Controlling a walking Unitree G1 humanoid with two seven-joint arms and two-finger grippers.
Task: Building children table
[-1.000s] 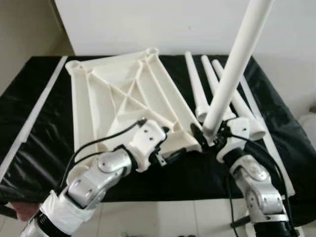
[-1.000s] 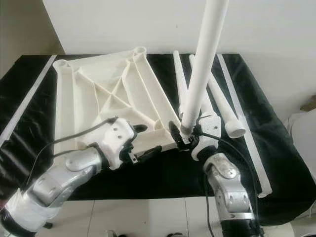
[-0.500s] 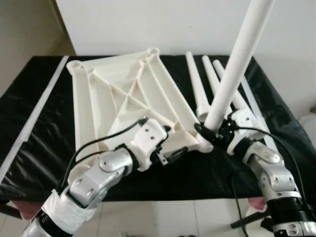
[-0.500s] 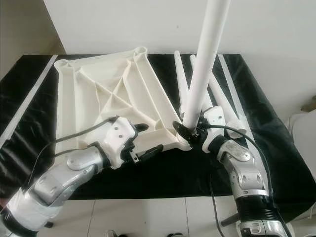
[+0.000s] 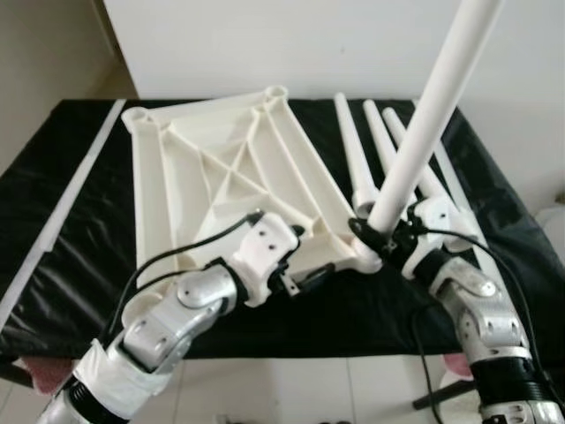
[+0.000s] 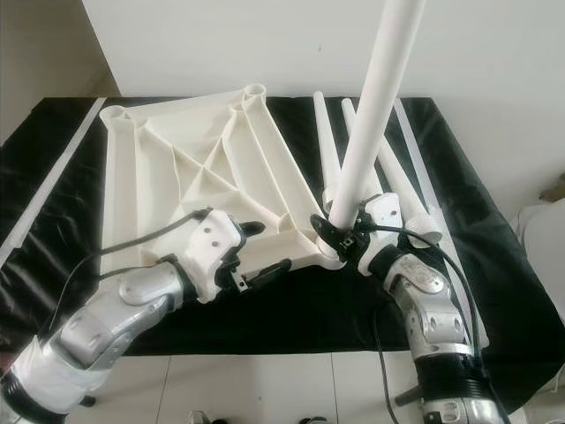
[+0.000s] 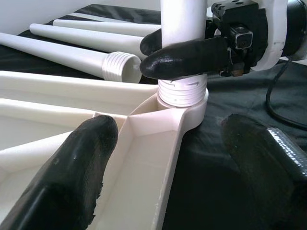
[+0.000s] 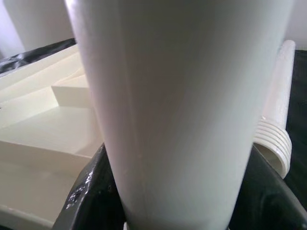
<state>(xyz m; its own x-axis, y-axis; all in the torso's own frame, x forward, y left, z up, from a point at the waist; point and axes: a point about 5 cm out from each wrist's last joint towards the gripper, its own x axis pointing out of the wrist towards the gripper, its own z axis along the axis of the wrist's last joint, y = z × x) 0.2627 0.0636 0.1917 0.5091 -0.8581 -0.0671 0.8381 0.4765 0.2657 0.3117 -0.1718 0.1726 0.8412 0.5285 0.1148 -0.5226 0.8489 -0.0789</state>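
The white table top (image 5: 212, 177) lies upside down on the black-covered surface, ribs facing up. A long white leg (image 5: 424, 124) stands in its near right corner socket (image 7: 192, 112), leaning up and to the right. Its threaded end (image 7: 182, 91) shows above the socket rim. My right gripper (image 5: 375, 238) is shut on the leg just above the socket. My left gripper (image 5: 307, 253) is open at the top's near edge, one finger (image 7: 72, 177) over the inner frame and the other outside it. Three loose legs (image 6: 325, 141) lie to the right of the top.
The black sheet (image 5: 62, 256) covers the work surface up to a white wall behind. A long white strip (image 5: 62, 212) lies along the left side and another (image 5: 459, 194) along the right. Pale floor tiles (image 5: 291, 389) show beyond the near edge.
The right gripper has kept the leg's lower end at the corner socket, and its forearm has swung outward to the right. The left gripper has stayed put.
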